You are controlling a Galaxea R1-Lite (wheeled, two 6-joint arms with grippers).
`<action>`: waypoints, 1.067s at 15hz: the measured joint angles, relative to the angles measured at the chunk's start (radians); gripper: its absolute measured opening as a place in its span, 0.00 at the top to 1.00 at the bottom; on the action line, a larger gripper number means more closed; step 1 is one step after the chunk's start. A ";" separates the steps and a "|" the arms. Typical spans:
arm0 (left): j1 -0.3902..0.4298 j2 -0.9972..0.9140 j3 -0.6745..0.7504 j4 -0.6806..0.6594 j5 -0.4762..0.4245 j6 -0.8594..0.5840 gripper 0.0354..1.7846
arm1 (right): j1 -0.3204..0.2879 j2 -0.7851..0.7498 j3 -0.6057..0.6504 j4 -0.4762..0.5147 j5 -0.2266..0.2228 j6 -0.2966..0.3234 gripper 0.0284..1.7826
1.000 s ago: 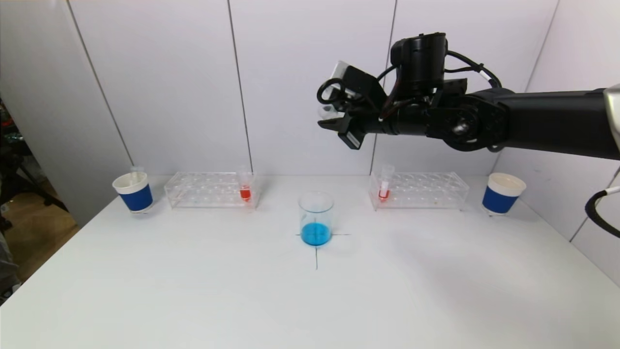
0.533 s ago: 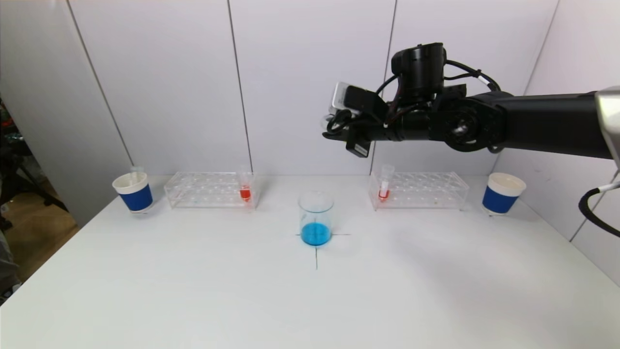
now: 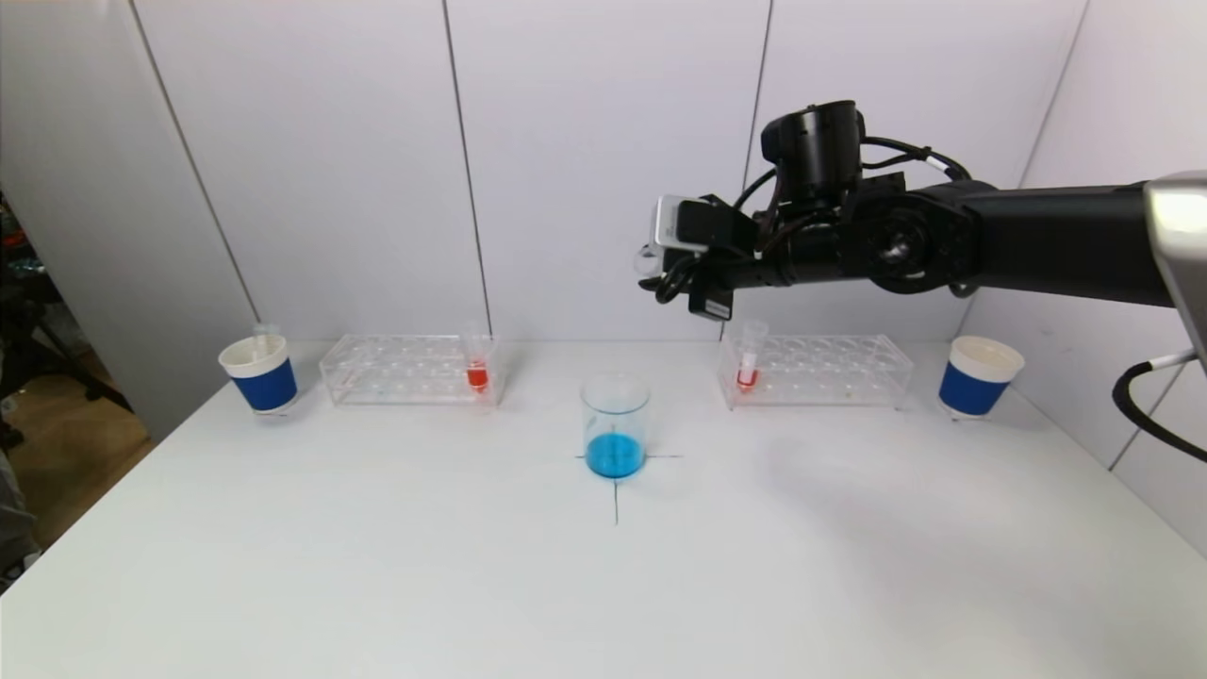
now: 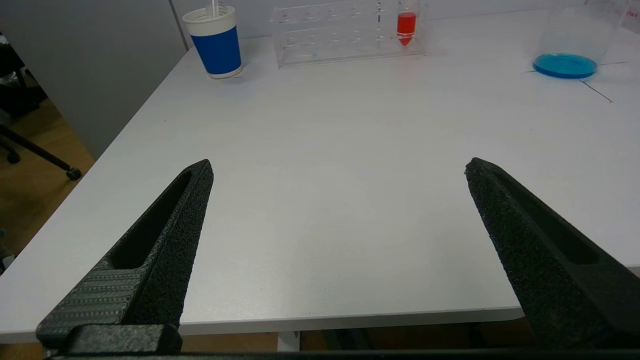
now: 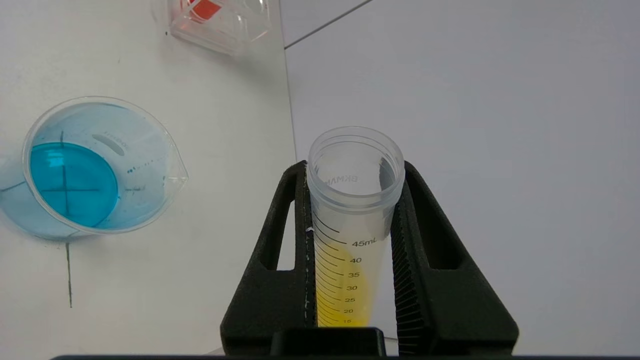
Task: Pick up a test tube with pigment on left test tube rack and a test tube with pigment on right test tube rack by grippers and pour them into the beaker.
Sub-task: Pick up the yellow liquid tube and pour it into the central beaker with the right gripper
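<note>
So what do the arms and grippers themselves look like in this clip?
The right arm is matte black with a silver section near the shoulder, looped black cables and a white-faced camera module. The right gripper has black triangular fingers with ribbed pads and cut-out slots. The left gripper has matching rough-textured black fingers.

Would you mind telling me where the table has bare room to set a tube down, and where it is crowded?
The near stretch of the table, in front of the beaker, is bare. Gaps also flank the beaker, toward the left rack and the right rack. The back row is crowded: racks and blue cups stand along it. The right gripper holds a yellow tube above.
</note>
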 joint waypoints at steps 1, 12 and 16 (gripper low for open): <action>0.000 0.000 0.000 0.000 0.000 -0.001 0.01 | -0.001 0.001 -0.007 0.011 0.002 -0.013 0.74; 0.000 0.000 0.000 0.000 0.000 0.000 0.01 | -0.001 0.030 -0.009 0.011 0.061 -0.218 0.74; 0.000 0.000 0.000 0.000 0.000 0.000 0.01 | -0.001 0.044 0.013 -0.030 0.084 -0.274 0.74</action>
